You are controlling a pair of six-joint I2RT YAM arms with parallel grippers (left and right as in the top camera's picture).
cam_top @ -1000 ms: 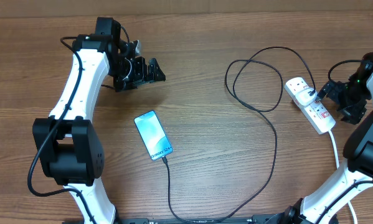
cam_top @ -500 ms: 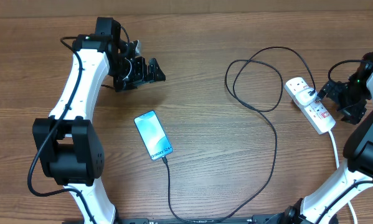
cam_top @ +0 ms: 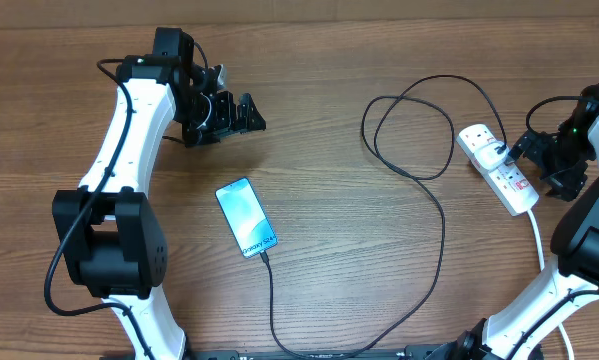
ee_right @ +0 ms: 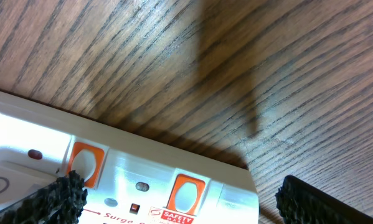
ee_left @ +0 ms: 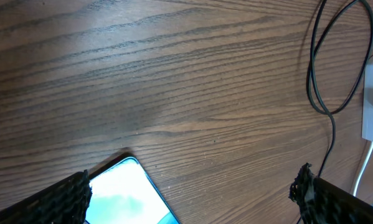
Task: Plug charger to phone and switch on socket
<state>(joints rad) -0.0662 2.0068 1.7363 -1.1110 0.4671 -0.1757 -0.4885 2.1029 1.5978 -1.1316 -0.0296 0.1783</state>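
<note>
The socket (ee_right: 130, 163) reads "Surge" and "SAFETY" (partly cropped); left fingers (ee_left: 49, 202) and right fingers (ee_right: 52, 198) spread wide, empty.

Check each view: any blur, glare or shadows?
Overhead: sharp, evenly lit, no glare on the slim smartphone with light blue lit screen. Left wrist: that screen looks washed out. Right wrist: white oblong power strip sharp; soft dark shadow across the brown wooden table.

Phone (cam_top: 246, 217): flat, face up, screen lit light blue. Charger (cam_top: 442, 240): thin black cable, slim end at phone's lower edge, loops right to socket (cam_top: 496, 168), white strip lying diagonal.
</note>
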